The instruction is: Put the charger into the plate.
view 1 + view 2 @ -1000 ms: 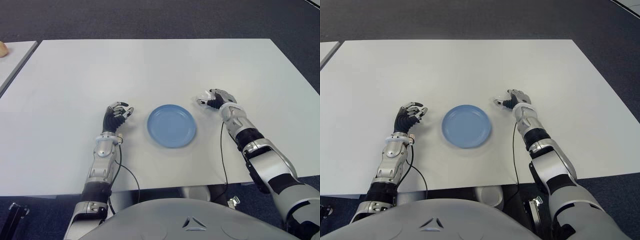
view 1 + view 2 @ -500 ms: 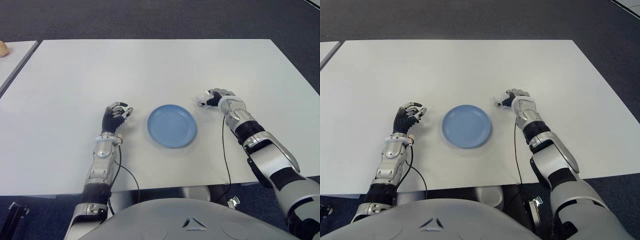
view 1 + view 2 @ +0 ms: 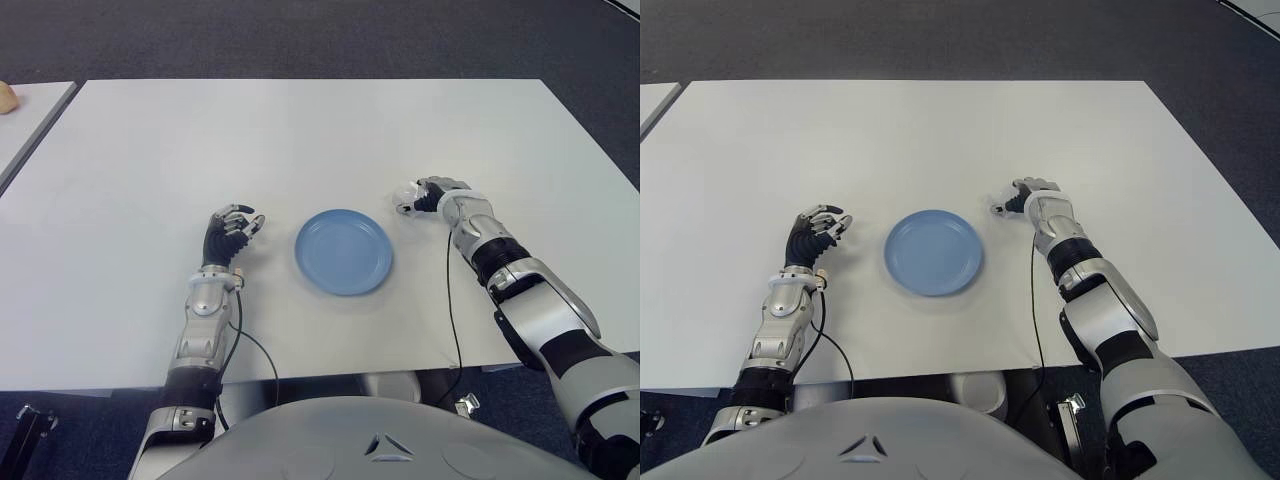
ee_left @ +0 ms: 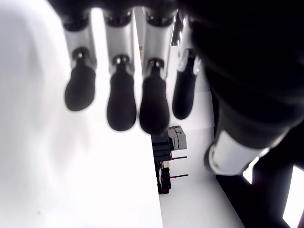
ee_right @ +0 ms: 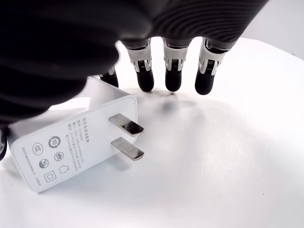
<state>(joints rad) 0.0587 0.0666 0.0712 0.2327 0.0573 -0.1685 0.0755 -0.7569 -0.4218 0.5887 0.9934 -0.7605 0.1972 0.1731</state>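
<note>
A small white charger (image 5: 71, 147) with two metal prongs lies on the white table (image 3: 300, 140), just right of the round blue plate (image 3: 343, 250). My right hand (image 3: 418, 197) is over the charger. In the right wrist view the index finger is open behind its far side and the thumb shows at its near end. The other fingertips (image 5: 173, 80) touch the table beyond it. Nothing lies in the plate. My left hand (image 3: 232, 228) shows left of the plate, its fingers loosely bent and holding nothing.
A second table edge with a tan object (image 3: 6, 96) shows at the far left. Dark carpet surrounds the table. Bare table surface stretches behind the plate and to both sides.
My right wrist has turned and the forearm has swung slightly outward while the hand stays at the charger. The charger, the plate and the left hand have not moved.
</note>
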